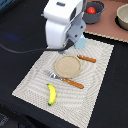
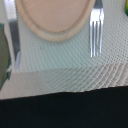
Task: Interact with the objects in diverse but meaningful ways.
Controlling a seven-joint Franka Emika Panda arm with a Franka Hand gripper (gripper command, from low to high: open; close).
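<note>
free: placemat (image 1: 35,75) beside banana (image 1: 51,94) | blocked: plate (image 1: 67,65), fork (image 1: 54,76)

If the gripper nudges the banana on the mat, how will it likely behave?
The banana lies flat on the woven mat, so it would probably pivot or slide rather than roll, given its curve. It looks like smooth toy plastic, likely light and stiff, perhaps slippery in a pinch. The mat's texture may slow sliding somewhat.

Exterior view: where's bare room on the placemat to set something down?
Free: the woven beige placemat on the exterior view's right of the orange-handled knife, and the corner beyond the yellow banana. Crowded: around the round tan plate, with the silver fork, knife and gripper close.
</note>
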